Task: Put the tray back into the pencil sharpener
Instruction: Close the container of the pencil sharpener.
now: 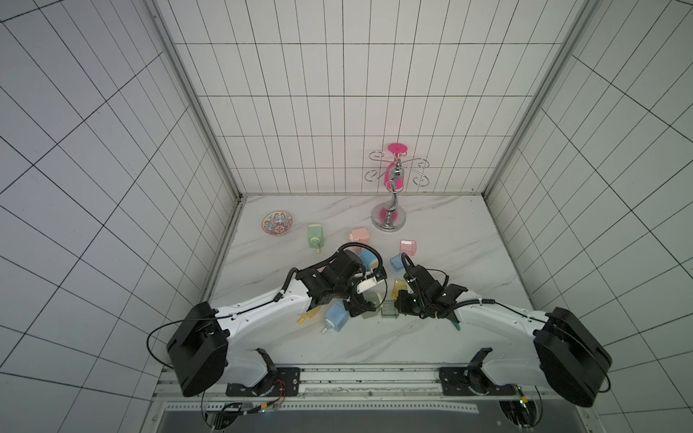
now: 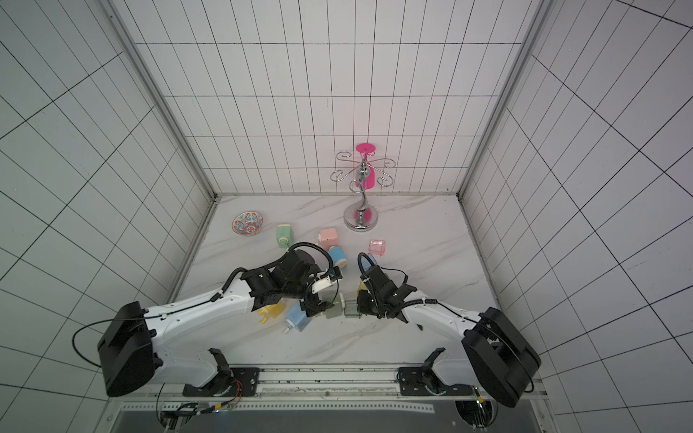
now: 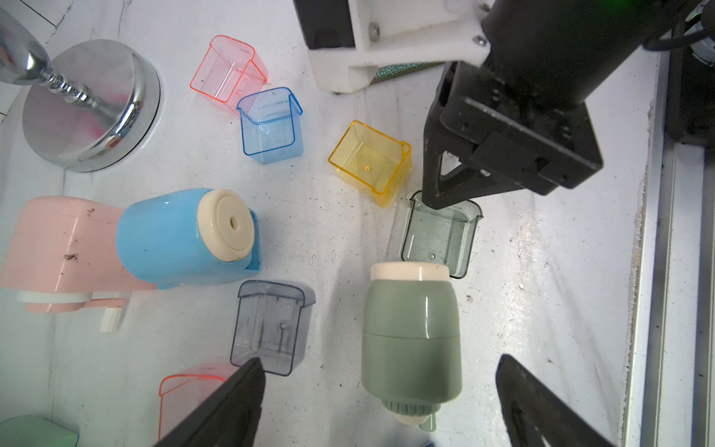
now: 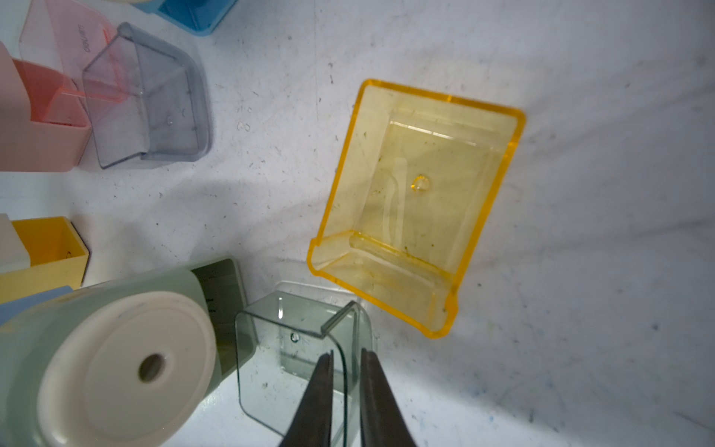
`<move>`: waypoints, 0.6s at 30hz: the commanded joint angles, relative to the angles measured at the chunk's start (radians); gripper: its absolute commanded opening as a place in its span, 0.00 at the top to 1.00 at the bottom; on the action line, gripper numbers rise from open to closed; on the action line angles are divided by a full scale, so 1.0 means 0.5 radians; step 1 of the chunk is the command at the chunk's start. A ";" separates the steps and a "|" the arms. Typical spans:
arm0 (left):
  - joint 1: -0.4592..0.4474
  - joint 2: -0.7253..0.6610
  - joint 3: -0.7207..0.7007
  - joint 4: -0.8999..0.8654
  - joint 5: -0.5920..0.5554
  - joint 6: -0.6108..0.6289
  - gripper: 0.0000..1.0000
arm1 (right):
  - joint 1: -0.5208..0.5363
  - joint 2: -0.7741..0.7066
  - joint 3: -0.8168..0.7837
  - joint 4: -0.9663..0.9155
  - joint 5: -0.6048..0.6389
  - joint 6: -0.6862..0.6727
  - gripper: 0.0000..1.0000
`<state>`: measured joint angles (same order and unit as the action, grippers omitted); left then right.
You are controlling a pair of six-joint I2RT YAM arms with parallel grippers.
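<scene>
The green sharpener [image 3: 412,336] lies on its side, with the green tray [image 4: 278,367] just beside its cream end, open side up. The right gripper [image 4: 346,353] straddles the tray's curved wall, fingers narrow; I can't tell if they pinch it. The left gripper [image 3: 379,362] hangs wide open, one finger on either side of the sharpener.

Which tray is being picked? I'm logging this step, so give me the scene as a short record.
target: green tray, on the table beside the green pencil sharpener, not inserted
sharpener pose: lying on its side
right hand: fingers straddling the green tray's wall, nearly closed; contact unclear
left hand: open wide, fingers flanking the green pencil sharpener
other loose trays: yellow tray, blue tray, pink tray, grey tray
</scene>
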<state>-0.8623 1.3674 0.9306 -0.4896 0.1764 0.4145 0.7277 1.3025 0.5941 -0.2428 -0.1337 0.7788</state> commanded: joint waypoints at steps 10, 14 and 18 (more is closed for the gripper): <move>-0.003 -0.074 -0.032 0.028 -0.018 -0.009 0.06 | 0.045 0.098 0.158 -0.176 0.106 -0.095 0.85; -0.003 -0.084 -0.042 0.028 -0.017 -0.010 0.06 | 0.060 0.120 0.180 -0.188 0.108 -0.100 0.80; -0.003 -0.062 -0.041 0.037 0.005 -0.005 0.06 | 0.062 0.133 0.182 -0.186 0.117 -0.101 0.81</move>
<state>-0.8623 1.3476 0.9176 -0.4900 0.1730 0.4088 0.7494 1.3567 0.6460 -0.3088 -0.1017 0.7345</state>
